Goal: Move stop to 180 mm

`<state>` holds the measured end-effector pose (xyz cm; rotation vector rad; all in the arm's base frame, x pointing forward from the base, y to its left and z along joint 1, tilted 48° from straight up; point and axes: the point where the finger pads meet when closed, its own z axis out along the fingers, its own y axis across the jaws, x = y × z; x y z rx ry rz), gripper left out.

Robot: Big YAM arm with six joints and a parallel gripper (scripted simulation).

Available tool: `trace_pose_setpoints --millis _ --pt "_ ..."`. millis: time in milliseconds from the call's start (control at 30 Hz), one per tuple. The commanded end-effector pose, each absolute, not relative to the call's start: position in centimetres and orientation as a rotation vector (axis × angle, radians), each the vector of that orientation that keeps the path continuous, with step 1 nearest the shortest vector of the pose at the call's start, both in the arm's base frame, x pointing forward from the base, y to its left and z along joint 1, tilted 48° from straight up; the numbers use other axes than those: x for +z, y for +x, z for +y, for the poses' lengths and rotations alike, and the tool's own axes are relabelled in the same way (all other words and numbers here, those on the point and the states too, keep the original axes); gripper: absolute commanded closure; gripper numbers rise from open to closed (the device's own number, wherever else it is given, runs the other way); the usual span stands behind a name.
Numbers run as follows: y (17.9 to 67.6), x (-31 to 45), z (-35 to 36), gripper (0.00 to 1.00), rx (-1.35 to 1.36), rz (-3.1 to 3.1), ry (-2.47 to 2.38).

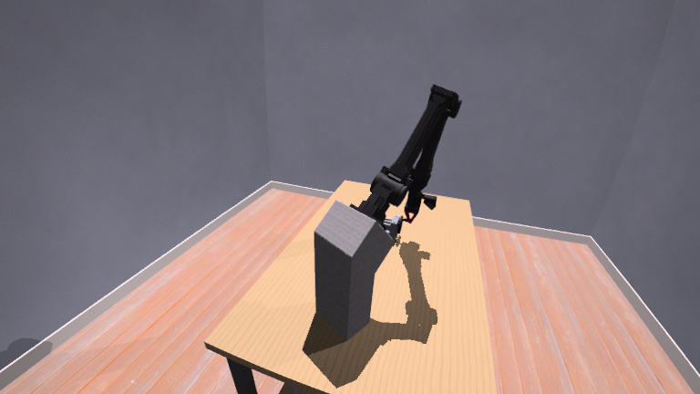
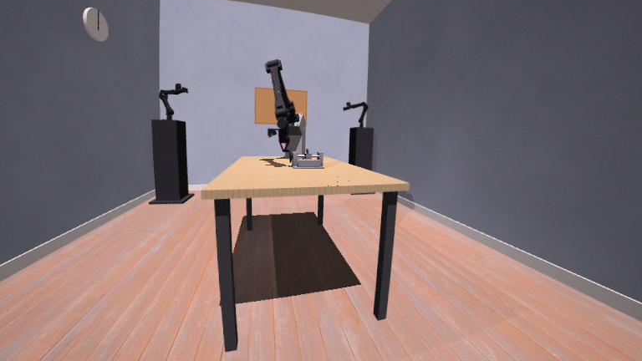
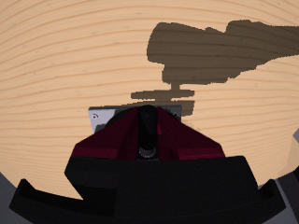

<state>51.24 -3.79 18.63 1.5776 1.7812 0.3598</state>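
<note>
A grey stop fixture point(image 2: 308, 160) with a rail base stands on the wooden table. My gripper point(image 1: 409, 218) hangs at the fixture's left end in the exterior view point(image 2: 283, 147), close above the table. In the wrist view the dark red fingers are closed around a small dark knob, the handwheel point(image 3: 148, 130), with a corner of the grey base point(image 3: 100, 118) behind it. The stop and its scale are too small to read.
The arm's shadow point(image 1: 413, 286) falls across the table beside the arm's mount. Two other arms on black pedestals point(image 2: 168, 158) point(image 2: 360, 146) stand by the walls, away from the table. An orange board point(image 2: 280, 105) hangs on the back wall.
</note>
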Motion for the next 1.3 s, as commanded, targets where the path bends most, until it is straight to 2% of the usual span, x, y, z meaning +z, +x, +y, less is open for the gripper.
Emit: trace_pose_setpoints --millis 0,367,600,700,1033,1200,1267 --pt "53.3 24.8 -2.1 0.94 0.469 1.706 1.502" --pt "54.9 22.9 -2.0 0.94 0.445 1.738 1.515" --pt "54.6 25.1 -2.0 0.94 0.474 1.706 1.498" --pt "55.4 22.8 -2.0 0.94 0.443 1.74 1.513" --pt "57.8 22.0 -2.5 0.94 0.434 1.744 1.507" --pt "57.5 24.3 -2.3 0.94 0.466 1.715 1.486" --pt "58.0 21.6 -3.1 0.94 0.43 1.739 1.513"
